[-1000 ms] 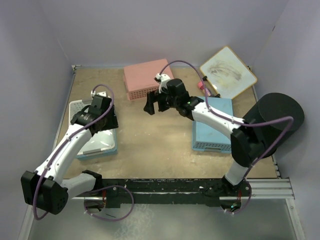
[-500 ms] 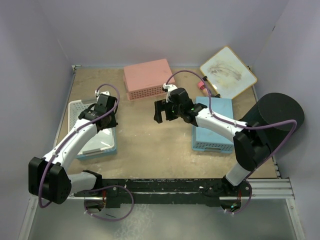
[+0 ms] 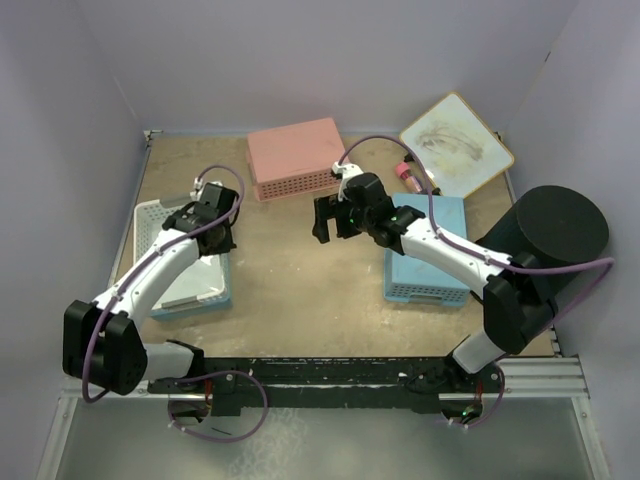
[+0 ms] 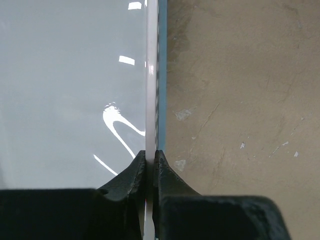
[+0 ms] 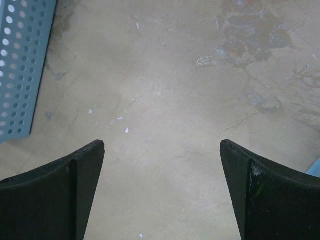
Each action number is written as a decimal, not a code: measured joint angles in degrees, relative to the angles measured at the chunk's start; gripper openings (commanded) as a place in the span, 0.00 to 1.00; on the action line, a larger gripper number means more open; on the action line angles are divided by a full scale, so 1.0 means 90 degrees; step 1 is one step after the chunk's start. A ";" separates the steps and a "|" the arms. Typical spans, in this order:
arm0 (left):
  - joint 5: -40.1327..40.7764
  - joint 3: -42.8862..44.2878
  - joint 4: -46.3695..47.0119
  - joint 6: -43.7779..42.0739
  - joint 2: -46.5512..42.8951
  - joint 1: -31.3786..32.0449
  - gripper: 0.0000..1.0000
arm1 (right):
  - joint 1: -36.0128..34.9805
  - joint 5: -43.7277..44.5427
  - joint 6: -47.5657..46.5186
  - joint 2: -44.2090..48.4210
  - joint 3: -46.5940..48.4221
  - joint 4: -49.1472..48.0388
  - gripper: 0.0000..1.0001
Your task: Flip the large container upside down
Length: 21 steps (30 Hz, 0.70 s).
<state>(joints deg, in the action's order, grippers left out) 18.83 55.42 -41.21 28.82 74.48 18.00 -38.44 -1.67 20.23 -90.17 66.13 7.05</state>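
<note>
White basket rim (image 4: 151, 75) in left gripper (image 4: 151, 156)

We count one black bin (image 3: 560, 225). There are four baskets: one pink basket (image 3: 295, 158), one white basket (image 3: 152, 215) and two blue ones, the right blue basket (image 3: 428, 262) and a left blue basket (image 3: 200, 303) that seems to sit under the white one, only its edge showing. We also count one whiteboard (image 3: 457, 145), one small reddish object (image 3: 405, 172) and two arms, the left arm (image 3: 160, 270) and the right arm (image 3: 450, 250).
</note>
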 measured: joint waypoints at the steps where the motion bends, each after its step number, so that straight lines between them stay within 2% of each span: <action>1: 0.0046 0.0114 -0.0129 -0.0032 0.0000 0.0002 0.00 | 0.0000 0.0044 -0.0010 0.0034 -0.0002 0.0005 1.00; 5: 0.0372 0.0818 -0.0668 -0.0255 -0.0056 0.0000 0.00 | 0.0000 0.0107 -0.0027 0.0073 -0.0002 0.0024 1.00; 14: 0.1219 0.3298 -0.1613 -0.0770 -0.0367 0.0000 0.00 | 0.0017 0.0253 0.0015 0.0073 -0.0007 0.0034 1.00; 17: 0.1083 0.3842 -0.1724 -0.0818 -0.0474 0.0000 0.00 | 0.0024 0.0427 0.0015 0.0092 -0.0007 0.0078 1.00; 21: 0.0250 0.4116 -0.1695 -0.0784 -0.0512 -0.0005 0.00 | 0.0066 0.1039 -0.0007 0.0362 -0.0070 0.0396 1.00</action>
<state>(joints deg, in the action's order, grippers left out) 21.08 92.47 -56.47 21.76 69.87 17.96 -37.85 7.68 20.16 -86.91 65.49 10.61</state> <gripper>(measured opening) 0.024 0.997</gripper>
